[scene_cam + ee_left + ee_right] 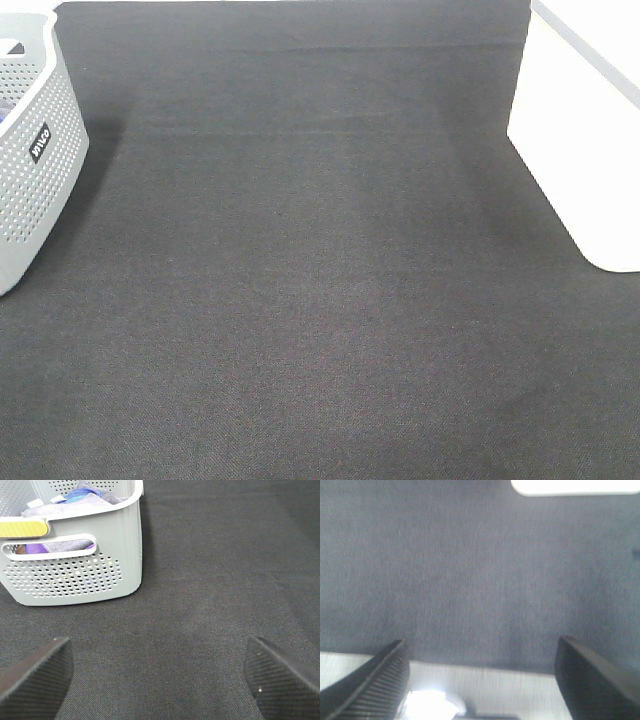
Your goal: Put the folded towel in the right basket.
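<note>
High view down over the black cloth [320, 300]; wrist views low above it, left sharing the grey basket [75, 575].

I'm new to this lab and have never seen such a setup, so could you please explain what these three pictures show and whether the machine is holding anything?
This is a robot with two arms, each ending in a two-fingered gripper. One picture comes from a camera mounted high, looking down on a table covered with a black cloth. It shows a grey basket with small holes at the left edge and a plain white container at the right edge; the arms themselves are out of that view. The other two pictures come from cameras on the wrists. In the left wrist view, the left gripper is open and empty, facing the grey basket, which holds purple and blue fabric. In the right wrist view, the right gripper is also open and empty above the cloth. No loose towel lies on the cloth in any picture.
</note>
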`<state>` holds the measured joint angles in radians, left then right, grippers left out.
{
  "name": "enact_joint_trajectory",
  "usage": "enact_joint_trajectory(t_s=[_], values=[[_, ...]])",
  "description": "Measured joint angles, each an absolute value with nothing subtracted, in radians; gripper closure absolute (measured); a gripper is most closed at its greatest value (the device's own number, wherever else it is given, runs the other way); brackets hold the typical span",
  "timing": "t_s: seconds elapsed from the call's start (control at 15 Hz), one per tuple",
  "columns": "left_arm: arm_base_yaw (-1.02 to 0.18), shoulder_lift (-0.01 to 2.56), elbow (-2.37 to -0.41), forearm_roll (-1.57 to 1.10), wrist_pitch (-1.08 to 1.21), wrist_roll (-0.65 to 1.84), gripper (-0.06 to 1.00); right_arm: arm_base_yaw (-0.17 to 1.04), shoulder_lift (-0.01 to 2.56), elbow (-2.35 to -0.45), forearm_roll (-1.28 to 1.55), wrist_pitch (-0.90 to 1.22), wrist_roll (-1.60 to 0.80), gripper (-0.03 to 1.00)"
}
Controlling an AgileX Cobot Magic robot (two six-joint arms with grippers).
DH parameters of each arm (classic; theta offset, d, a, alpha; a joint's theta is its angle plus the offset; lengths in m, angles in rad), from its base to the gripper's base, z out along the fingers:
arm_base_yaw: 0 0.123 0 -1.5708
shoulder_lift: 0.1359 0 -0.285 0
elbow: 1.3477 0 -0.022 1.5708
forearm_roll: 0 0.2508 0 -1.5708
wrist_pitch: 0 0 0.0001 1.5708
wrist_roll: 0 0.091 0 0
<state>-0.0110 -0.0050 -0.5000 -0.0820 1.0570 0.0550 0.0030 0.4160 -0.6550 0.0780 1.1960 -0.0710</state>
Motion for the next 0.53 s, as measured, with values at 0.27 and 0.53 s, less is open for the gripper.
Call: enact_joint_trajectory(t_s=[0.27, 0.53], values=[[-0.011, -0.005, -0.500, -0.082, 1.057, 0.055, 0.07, 0.004, 0.194, -0.573, 0.069, 1.152, -0.072, 0.21], [-0.011, -0.005, -0.500, -0.082, 1.057, 0.055, 0.07, 0.004, 0.108, -0.535, 0.068, 1.131, -0.079, 0.21]])
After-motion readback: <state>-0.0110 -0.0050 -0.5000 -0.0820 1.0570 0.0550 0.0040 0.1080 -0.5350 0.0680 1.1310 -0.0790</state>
